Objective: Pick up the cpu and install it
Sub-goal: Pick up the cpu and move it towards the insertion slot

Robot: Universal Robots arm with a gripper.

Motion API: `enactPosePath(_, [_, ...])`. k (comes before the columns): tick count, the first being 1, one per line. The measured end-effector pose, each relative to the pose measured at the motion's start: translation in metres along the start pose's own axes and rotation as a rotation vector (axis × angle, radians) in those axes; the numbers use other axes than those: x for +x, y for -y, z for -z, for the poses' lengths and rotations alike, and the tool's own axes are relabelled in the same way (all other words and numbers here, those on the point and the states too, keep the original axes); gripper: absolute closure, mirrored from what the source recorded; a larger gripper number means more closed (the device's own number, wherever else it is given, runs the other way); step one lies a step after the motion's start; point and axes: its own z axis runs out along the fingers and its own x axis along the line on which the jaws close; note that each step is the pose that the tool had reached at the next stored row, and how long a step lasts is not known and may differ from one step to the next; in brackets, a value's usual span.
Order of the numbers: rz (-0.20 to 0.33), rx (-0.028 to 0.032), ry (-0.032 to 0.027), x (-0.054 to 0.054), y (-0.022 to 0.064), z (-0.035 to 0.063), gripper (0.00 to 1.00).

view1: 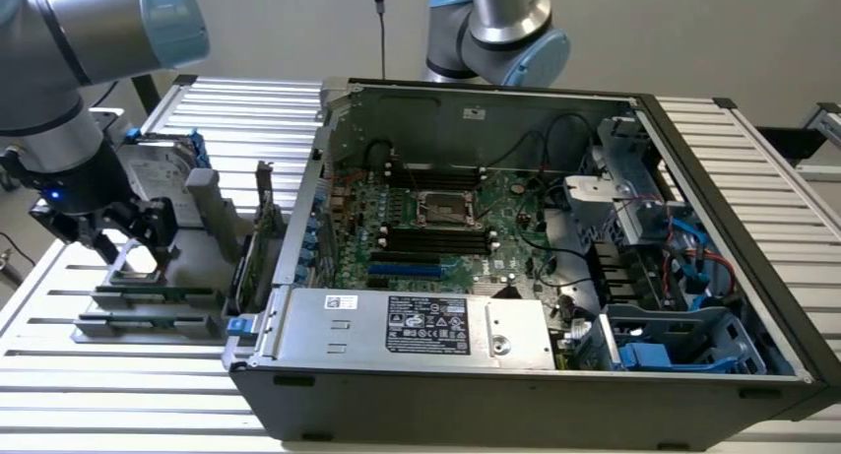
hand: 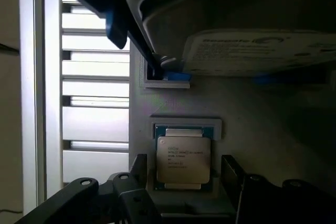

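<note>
Presently the cpu, silver-topped with printed lettering and a green rim, lies flat in a recessed grey holder. The gripper has its jaws open, straddling it. A Seagate hard drive sits just beside the recess, and the open computer case stands nearby.

The cpu sits flat in its grey holder, shiny silver printed top facing up, right between the pincer's spread fingers.
</note>
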Motion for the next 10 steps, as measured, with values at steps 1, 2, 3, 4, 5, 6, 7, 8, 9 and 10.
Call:
enactPosePath(1, [-0.002, 0.0001, -0.0001, -0.0001, 0.0000, -0.0002, 0.33])
enactPosePath(2, [-0.003, 0.0000, -0.0002, -0.0002, 0.0000, -0.0005, 0.33])
enactPosePath(3, [-0.005, 0.0000, 0.0000, -0.0003, 0.0000, -0.0009, 0.33])
enactPosePath(4, [-0.006, -0.0001, 0.0001, -0.0004, -0.0001, -0.0013, 0.33])
enactPosePath(5, [-0.008, -0.0002, 0.0001, -0.0005, -0.0001, -0.0017, 0.33])
enactPosePath(6, [-0.009, -0.0001, 0.0000, -0.0006, -0.0002, -0.0020, 0.33])
enactPosePath(7, [-0.010, -0.0001, -0.0001, -0.0005, -0.0006, -0.0022, 0.33])
enactPosePath(8, [-0.011, -0.0001, 0.0001, -0.0005, -0.0010, -0.0025, 0.33])
enactPosePath(9, [-0.012, -0.0002, 0.0002, -0.0005, -0.0015, -0.0028, 0.33])
enactPosePath(10, [-0.013, -0.0002, 0.0002, -0.0006, -0.0020, -0.0031, 0.33])
